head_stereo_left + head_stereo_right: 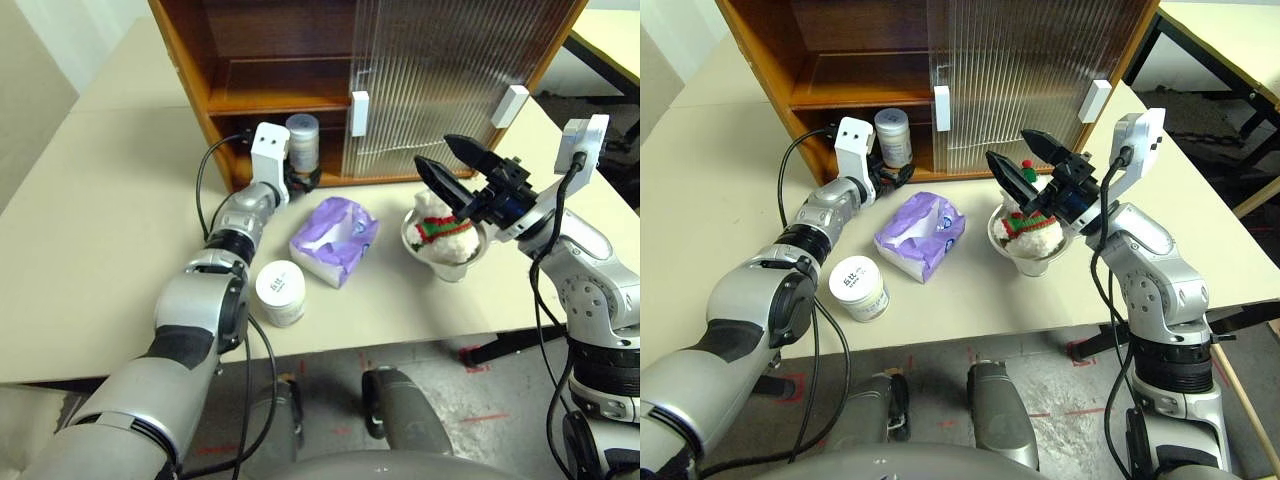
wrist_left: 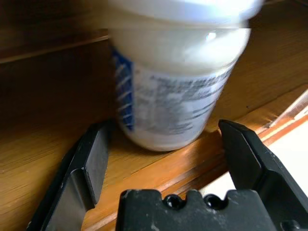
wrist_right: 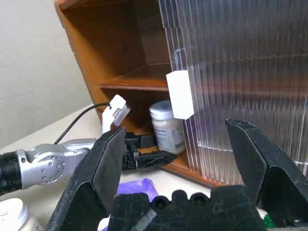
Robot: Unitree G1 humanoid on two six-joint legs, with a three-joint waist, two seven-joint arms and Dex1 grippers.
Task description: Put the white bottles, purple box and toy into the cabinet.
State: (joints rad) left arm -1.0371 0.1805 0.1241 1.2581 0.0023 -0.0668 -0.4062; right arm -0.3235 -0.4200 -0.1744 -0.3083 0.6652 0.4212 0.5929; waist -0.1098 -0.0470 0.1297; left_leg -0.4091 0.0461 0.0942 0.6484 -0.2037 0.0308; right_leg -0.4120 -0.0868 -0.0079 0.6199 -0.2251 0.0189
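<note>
Nearest you, one squat white plastic jar [image 1: 281,292] is sitting on the table; your left gripper [image 1: 303,180], fingers spread, is flanking the other jar [image 1: 302,139] inside the orange-brown wooden cabinet [image 1: 200,60], while your right gripper [image 1: 447,165] is hovering open over the plush snowman toy [image 1: 445,236].

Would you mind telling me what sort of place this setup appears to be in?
Probably a lab or workshop test area: a cabinet stands on a plain pale table, and the concrete floor carries red tape marks.
</note>
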